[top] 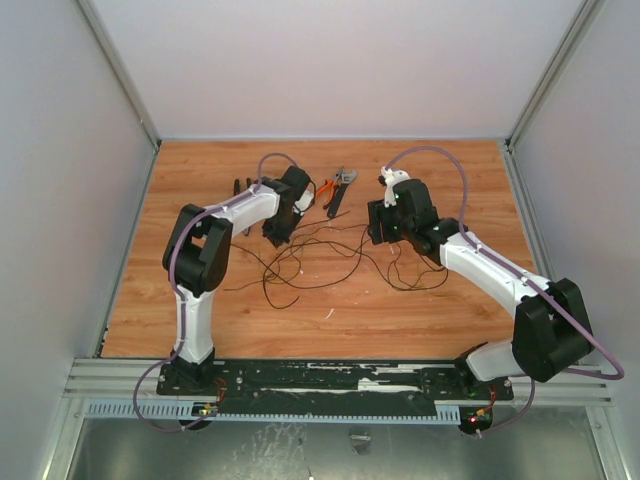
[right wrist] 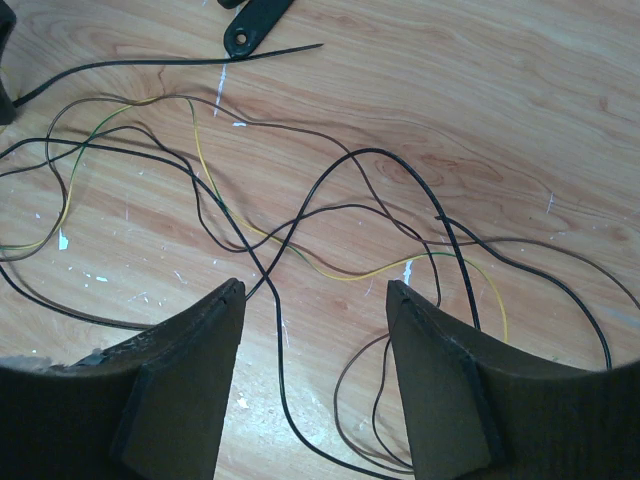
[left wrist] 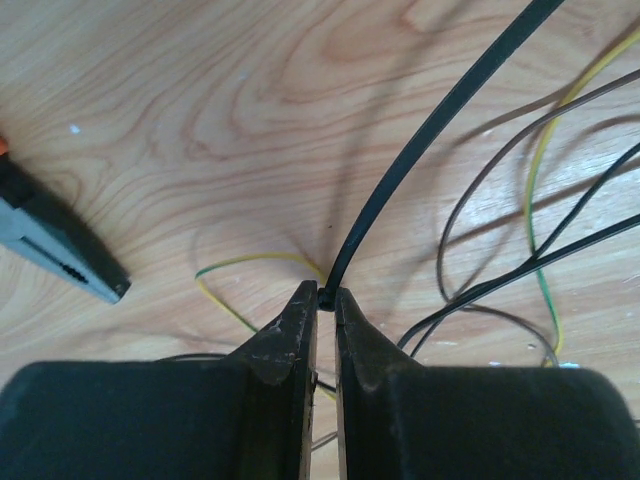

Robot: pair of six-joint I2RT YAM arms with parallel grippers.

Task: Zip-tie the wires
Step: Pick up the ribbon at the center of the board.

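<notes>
At the bottom of the left wrist view, the left hand (left wrist: 325,298) is pinched shut on the end of the zip tie (left wrist: 430,130), which arcs from its fingertips to the upper right of the frame. The wires (left wrist: 560,250) sprawl over the middle of the counter (left wrist: 200,120). The right hand (right wrist: 315,290) hangs spread open above their loops.

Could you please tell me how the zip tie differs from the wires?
The zip tie is a flat, wider strip; the wires are thin strands. The zip tie runs in one smooth arc; the wires loop and cross. The zip tie's end is pinched in the left gripper; the wires lie loose on the table. Both are black, though some wires are brown or yellow-green.
</notes>
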